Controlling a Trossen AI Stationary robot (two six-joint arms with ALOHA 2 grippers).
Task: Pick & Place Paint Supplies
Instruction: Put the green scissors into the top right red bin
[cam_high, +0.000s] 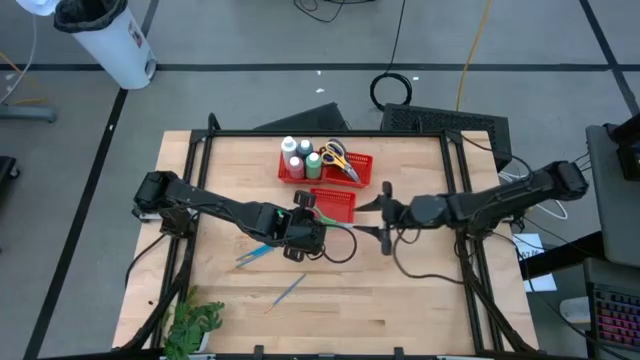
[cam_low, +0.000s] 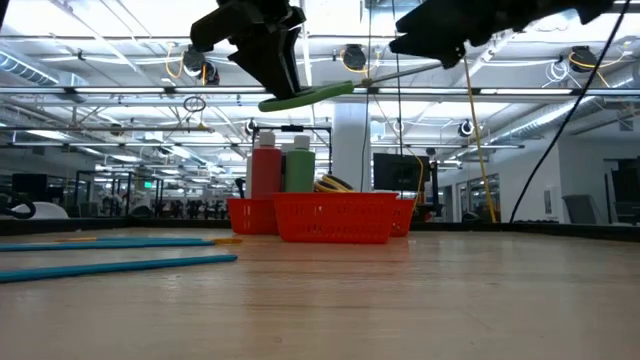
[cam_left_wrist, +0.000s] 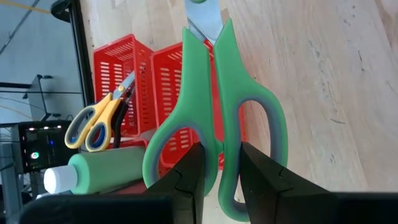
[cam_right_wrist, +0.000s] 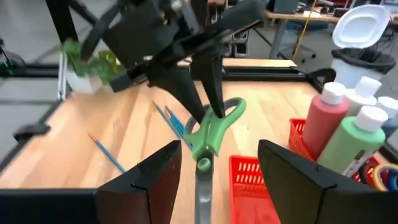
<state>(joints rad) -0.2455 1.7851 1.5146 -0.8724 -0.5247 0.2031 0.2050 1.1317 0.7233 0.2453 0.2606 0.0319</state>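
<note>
Nearest at the low camera's level, three thin blue brushes (cam_low: 110, 265) flat on the wooden surface (cam_high: 420, 300), off to the left arm's side, and well clear of both arms. Above them, lifted off the wood and roughly level, green scissors (cam_left_wrist: 217, 124), clenched at the handle between the fingers of the left hand (cam_left_wrist: 221, 158). Blades pointing across at the right hand (cam_right_wrist: 217, 168), reaching in between its two fingers. Right hand released, fingers spread wide on either side of the blade, no contact to be made out. Just behind the held scissors, a red mesh basket (cam_high: 340, 210), and touching its far side a second red basket (cam_high: 365, 160). Standing upright in that second one, white-capped bottles: a pink one (cam_right_wrist: 320, 124), a green one (cam_right_wrist: 351, 143) and paler ones behind, alongside yellow-handled scissors (cam_left_wrist: 93, 121). Baskets close under the path between the two hands, bottle caps lower than the scissors in the low view. At the near left corner of the surface, a green leafy plant (cam_high: 195, 325), far from everything else. Between plant and hands, only the brushes, loose and angled.
</note>
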